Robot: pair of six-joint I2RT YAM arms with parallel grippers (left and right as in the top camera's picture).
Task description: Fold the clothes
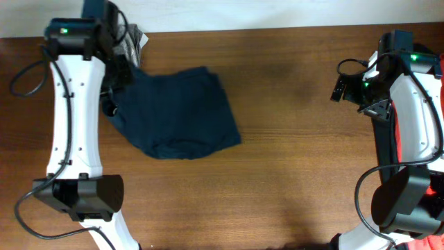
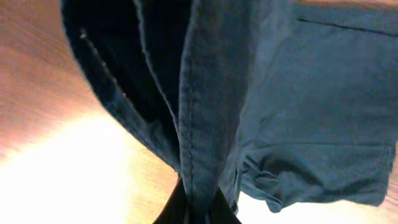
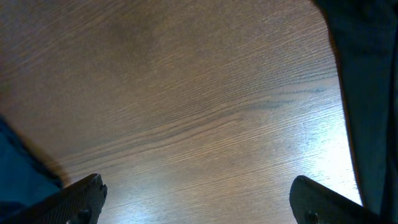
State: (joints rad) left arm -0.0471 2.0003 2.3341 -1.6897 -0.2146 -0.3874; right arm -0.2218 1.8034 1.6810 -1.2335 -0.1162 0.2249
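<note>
The dark navy garment lies crumpled on the left half of the desk, its left edge hidden from the overhead camera under the left arm. The left claw is pinched tight on a seamed fold of that navy cloth (only dark finger bases show at the frame's bottom; the tips are buried in fabric). The right claw gapes wide with nothing between its fingers, hovering over wood well apart from the garment. A grey patterned cloth peeks out at the far edge, mostly hidden behind the left arm. Red fabric shows beside the right arm, cut off. Open wood runs between the garment and the right arm.
</note>
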